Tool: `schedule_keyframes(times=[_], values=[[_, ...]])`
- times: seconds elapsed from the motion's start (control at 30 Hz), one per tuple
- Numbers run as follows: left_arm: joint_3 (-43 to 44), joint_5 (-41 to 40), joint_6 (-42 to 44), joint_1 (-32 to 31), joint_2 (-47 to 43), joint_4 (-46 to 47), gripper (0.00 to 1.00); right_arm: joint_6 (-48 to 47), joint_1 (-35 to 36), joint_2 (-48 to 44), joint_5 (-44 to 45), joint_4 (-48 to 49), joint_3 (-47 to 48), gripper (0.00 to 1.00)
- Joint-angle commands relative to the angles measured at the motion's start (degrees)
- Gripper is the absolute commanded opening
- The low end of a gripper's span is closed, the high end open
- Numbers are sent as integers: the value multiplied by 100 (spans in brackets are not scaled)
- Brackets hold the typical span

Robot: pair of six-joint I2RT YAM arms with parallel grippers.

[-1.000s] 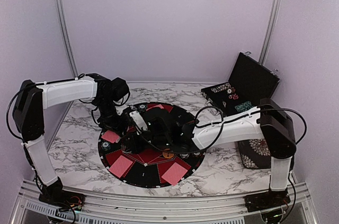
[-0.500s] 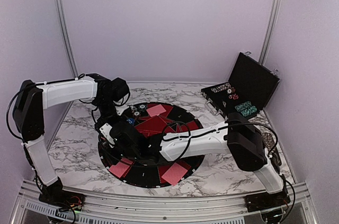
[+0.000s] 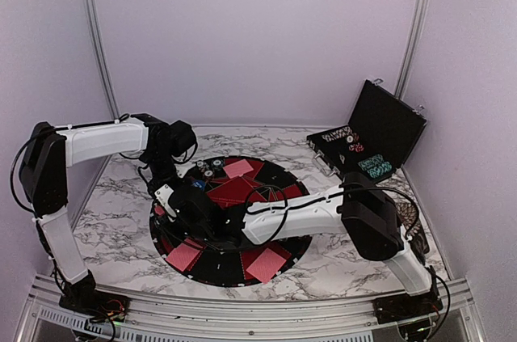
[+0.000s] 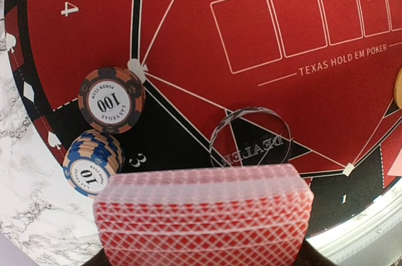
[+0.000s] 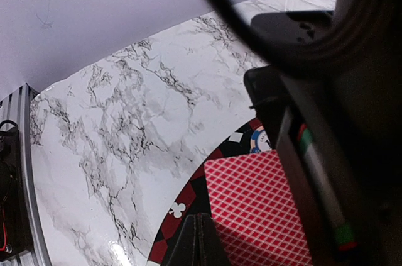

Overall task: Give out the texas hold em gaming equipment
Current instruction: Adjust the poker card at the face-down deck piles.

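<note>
Left pincer (image 4: 201, 260) clamps the card deck (image 4: 202, 212); right pincer (image 5: 200, 241) is together, empty. We judge cards thin, slippery: pinch at edges.

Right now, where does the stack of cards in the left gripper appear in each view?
Top external: hidden under the left gripper, not visible.
Left wrist: stack of cards, bottom centre.
Right wrist: stack of cards, lower right.
Shared landmark: the round poker mat.
</note>
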Motion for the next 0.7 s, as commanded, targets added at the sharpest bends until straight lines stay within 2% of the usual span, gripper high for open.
schedule_keyframes(times=[0.0,0.33,0.67], values=[[-19,82,-26,-34,-104,-166,47,215,-172,-1,187,363,-40,0],[-28,95,-22,-35,-113,-159,47,203,-183,-57,898,352,-118,0],[-20,94,-35,-43,-113,-166,47,142,-171,-202,772,568,-352,0]])
